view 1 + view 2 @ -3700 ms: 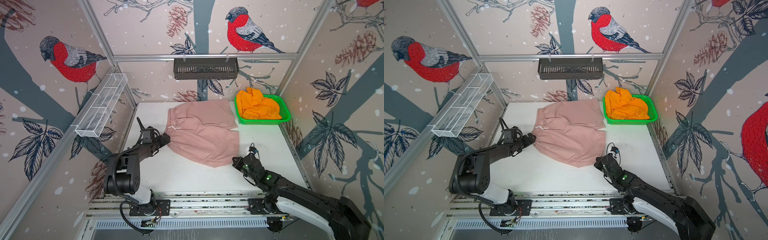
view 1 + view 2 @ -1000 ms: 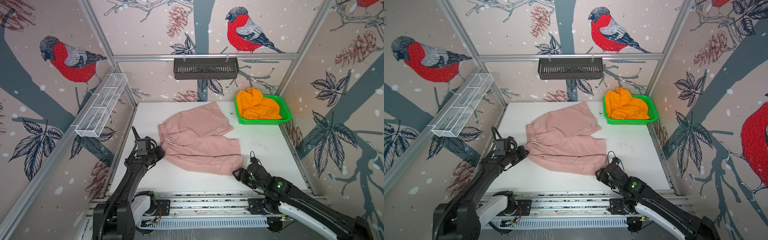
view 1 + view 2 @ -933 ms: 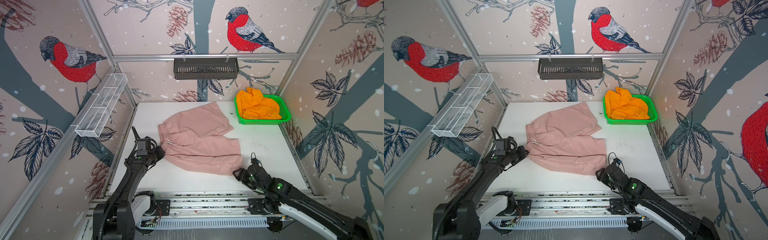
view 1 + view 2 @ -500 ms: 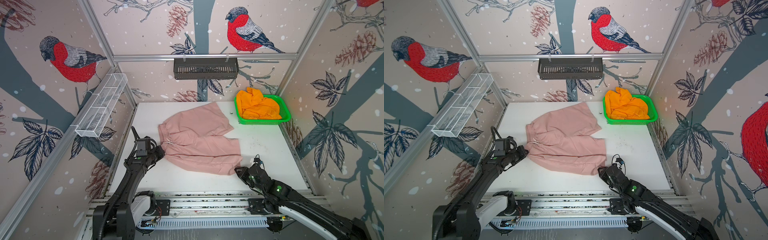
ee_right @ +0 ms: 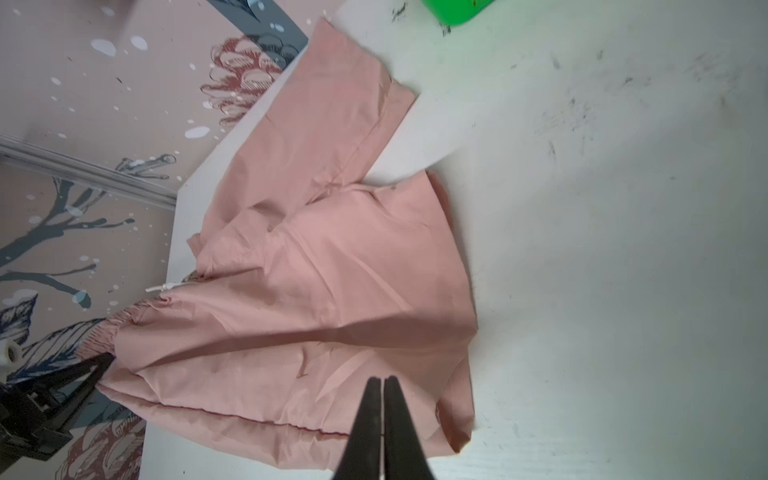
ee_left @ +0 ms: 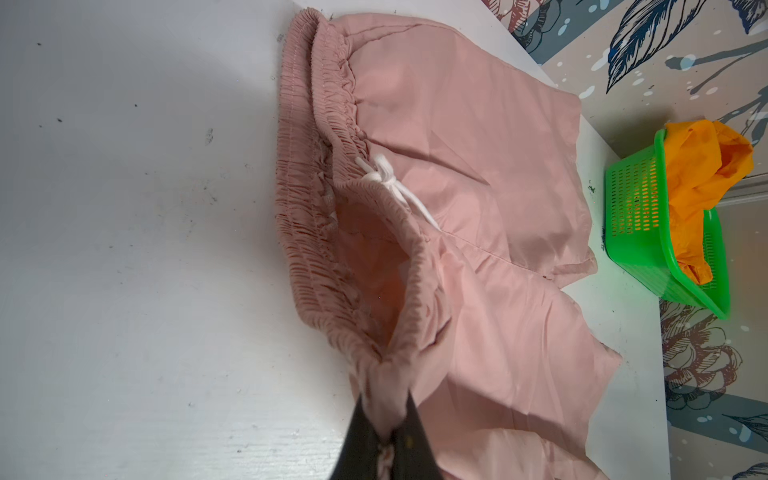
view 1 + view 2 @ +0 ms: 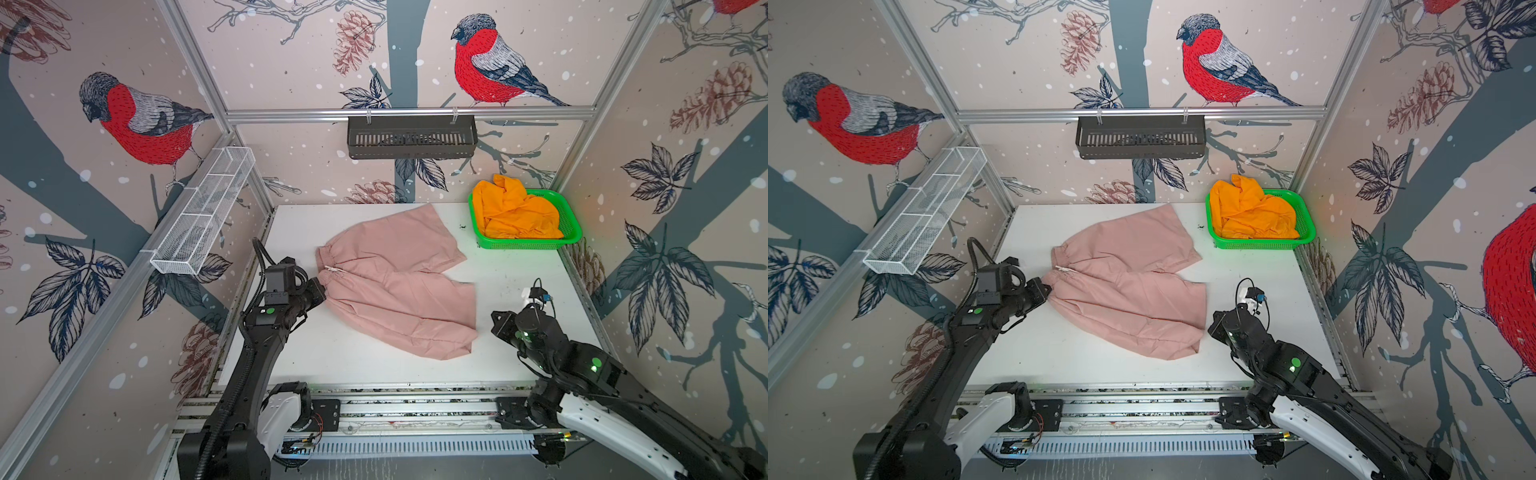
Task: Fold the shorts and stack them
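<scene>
Your left gripper point(image 7: 320, 290) is clamped on the pink shorts point(image 7: 395, 291), at the end of the gathered waistband point(image 6: 316, 174) nearest the arms' base. The left wrist view shows cloth bunched between its fingers point(image 6: 415, 440). The pink shorts lie spread mid-table on the white table point(image 7: 353, 357), waistband toward the left arm and legs toward the right. The waist opening gapes, and a white drawstring point(image 6: 390, 183) sits at mid-waistband. Your right gripper point(image 7: 496, 322) is raised just beside the hem of the nearer leg, apart from it in both top views. In the right wrist view its fingers are pressed together, nothing between. The orange shorts point(image 7: 515, 212) are crumpled in the green basket point(image 7: 528, 245) at the far right corner, poking above the rim.
</scene>
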`<move>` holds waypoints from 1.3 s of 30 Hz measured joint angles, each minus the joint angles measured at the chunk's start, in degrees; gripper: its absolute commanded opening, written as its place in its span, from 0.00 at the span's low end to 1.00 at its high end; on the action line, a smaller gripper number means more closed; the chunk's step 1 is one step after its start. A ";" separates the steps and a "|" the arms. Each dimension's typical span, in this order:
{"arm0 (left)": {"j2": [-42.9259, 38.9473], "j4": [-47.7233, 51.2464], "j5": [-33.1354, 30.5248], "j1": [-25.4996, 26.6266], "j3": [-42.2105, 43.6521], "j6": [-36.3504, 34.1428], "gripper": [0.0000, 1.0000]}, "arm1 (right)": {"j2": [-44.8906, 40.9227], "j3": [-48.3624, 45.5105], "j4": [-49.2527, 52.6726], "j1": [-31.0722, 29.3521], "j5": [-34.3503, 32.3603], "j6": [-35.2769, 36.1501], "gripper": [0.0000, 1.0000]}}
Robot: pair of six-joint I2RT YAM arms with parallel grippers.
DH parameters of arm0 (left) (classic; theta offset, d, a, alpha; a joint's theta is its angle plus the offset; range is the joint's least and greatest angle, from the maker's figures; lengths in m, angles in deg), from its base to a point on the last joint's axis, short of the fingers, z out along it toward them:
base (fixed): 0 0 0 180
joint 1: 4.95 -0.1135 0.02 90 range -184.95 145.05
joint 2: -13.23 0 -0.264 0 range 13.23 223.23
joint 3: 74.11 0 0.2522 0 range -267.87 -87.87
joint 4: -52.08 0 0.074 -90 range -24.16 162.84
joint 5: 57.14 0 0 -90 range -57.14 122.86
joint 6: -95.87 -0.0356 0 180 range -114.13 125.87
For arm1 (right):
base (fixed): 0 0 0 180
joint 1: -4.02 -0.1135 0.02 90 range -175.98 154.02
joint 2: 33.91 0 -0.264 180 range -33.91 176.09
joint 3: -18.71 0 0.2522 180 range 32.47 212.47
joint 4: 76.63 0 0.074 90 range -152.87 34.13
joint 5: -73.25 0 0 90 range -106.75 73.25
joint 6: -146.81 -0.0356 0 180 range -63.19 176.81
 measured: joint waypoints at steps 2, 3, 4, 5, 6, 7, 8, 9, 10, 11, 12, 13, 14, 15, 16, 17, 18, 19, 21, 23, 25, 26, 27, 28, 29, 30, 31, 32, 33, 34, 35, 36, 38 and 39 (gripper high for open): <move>0.13 -0.11 0.35 0.00 1.14 -0.13 0.00 | 0.72 -4.79 -0.81 -1.01 4.74 0.11 0.42; 0.22 -0.11 0.57 0.00 1.70 -0.11 0.00 | 1.66 -6.58 -0.85 -1.51 6.45 0.07 0.44; 0.24 -0.07 0.81 0.00 2.27 -0.11 0.00 | 3.06 -8.17 -0.94 -2.27 8.00 -0.11 0.45; 0.15 0.04 0.96 0.00 2.69 -0.11 0.00 | 4.46 -9.07 -1.01 -3.37 9.14 -0.31 0.46; 0.00 0.04 1.01 0.00 2.91 -0.11 0.00 | 5.22 -9.35 -0.96 -4.37 9.79 -0.55 0.46; -0.22 -0.09 1.09 0.00 3.08 -0.11 0.00 | 5.51 -9.42 -1.07 -5.66 10.21 -1.64 0.47; -0.50 -0.13 1.14 0.00 3.15 -0.09 0.00 | 5.44 -9.55 -1.68 -6.84 10.38 -2.14 0.48; -0.63 -0.22 1.14 0.00 3.19 -0.07 0.00 | 5.25 -9.88 -2.25 -7.67 10.51 -3.15 0.49; -0.63 -0.39 1.14 0.00 3.26 0.02 0.00 | 4.92 -10.62 -3.06 -8.59 10.62 -4.04 0.51; -0.59 -0.57 1.11 0.00 3.43 0.09 0.00 | 4.79 -11.80 -4.35 -9.49 10.73 -5.11 0.51; -0.46 -0.59 1.11 0.00 3.58 0.09 0.00 | 4.85 -12.92 -5.18 -10.23 10.75 -6.23 0.52; -0.22 -0.59 1.14 0.00 3.78 0.11 0.00 | 4.90 -14.40 -5.97 -11.10 10.99 -7.56 0.53; 0.07 -0.57 1.18 0.00 3.91 0.11 0.00 | 4.90 -15.63 -6.91 -11.72 11.02 -8.52 0.53; 0.33 -0.55 1.20 0.00 3.93 0.11 0.00 | 4.90 -16.48 -7.67 -12.09 10.86 -9.51 0.53; 0.46 -0.57 1.22 0.00 3.93 0.11 0.00 | 4.74 -17.22 -8.41 -12.31 10.56 -10.54 0.54; 0.50 -0.57 1.25 0.00 3.93 0.11 0.00 | 4.48 -17.73 -9.01 -12.48 10.03 -11.23 0.54; 0.50 -0.57 1.22 0.00 3.93 0.11 0.00 | 4.11 -17.99 -9.33 -12.48 9.35 -12.33 0.54; 0.50 -0.57 1.22 0.00 3.93 0.13 0.00 | 3.72 -18.25 -9.88 -12.50 8.61 -12.55 0.54; 0.42 -0.59 1.22 0.00 3.93 0.13 0.00 | 2.95 -18.84 -11.06 -12.59 7.19 -13.90 0.55; 0.33 -0.59 1.22 0.00 3.96 0.13 0.00 | 2.64 -19.91 -12.22 -12.59 5.92 -15.17 0.55; 0.46 -0.59 1.22 0.00 3.96 0.13 0.00 | 2.69 -21.00 -13.22 -12.59 5.25 -15.52 0.55; 0.61 -0.59 1.22 0.00 3.96 0.13 0.00 | 2.78 -21.53 -13.66 -12.59 4.90 -16.20 0.55; 0.79 -0.59 1.22 0.00 3.93 0.13 0.00 | 2.86 -21.81 -13.94 -12.59 4.46 -16.70 0.54; 0.90 -0.57 1.25 0.00 3.93 0.13 0.00 | 2.86 -22.01 -14.34 -12.55 3.87 -16.70 0.54; 0.92 -0.57 1.27 0.00 3.93 0.11 0.00 | 2.86 -22.08 -14.51 -12.50 3.32 -16.74 0.54; 0.90 -0.59 1.33 0.00 3.93 0.11 0.00 | 2.89 -22.08 -14.53 -12.48 2.80 -16.79 0.54; 0.87 -0.59 1.33 0.00 3.93 0.11 0.00 | 2.97 -22.10 -14.64 -12.48 2.29 -16.87 0.53; 0.79 -0.57 1.33 0.00 3.93 0.11 0.00 | 3.15 -22.10 -14.88 -12.44 1.64 -16.92 0.52; 0.68 -0.57 1.33 0.00 3.93 0.11 0.00 | 3.32 -22.16 -15.08 -12.33 1.25 -16.92 0.51; 0.52 -0.57 1.36 0.00 3.93 0.11 0.00 | 3.65 -22.32 -15.47 -12.17 1.01 -16.92 0.51; 0.42 -0.59 1.36 0.00 3.96 0.11 0.00 | 4.17 -22.56 -16.13 -12.02 0.81 -16.92 0.51; 0.33 -0.59 1.36 0.00 3.96 0.11 0.00 | 4.55 -22.73 -16.74 -11.93 0.52 -16.90 0.50; 0.33 -0.61 1.38 0.00 3.98 0.11 0.00 | 5.70 -22.86 -18.36 -11.65 0.39 -16.72 0.50; 0.35 -0.61 1.38 0.00 3.98 0.11 0.00 | 6.34 -22.86 -19.12 -11.56 0.28 -16.70 0.49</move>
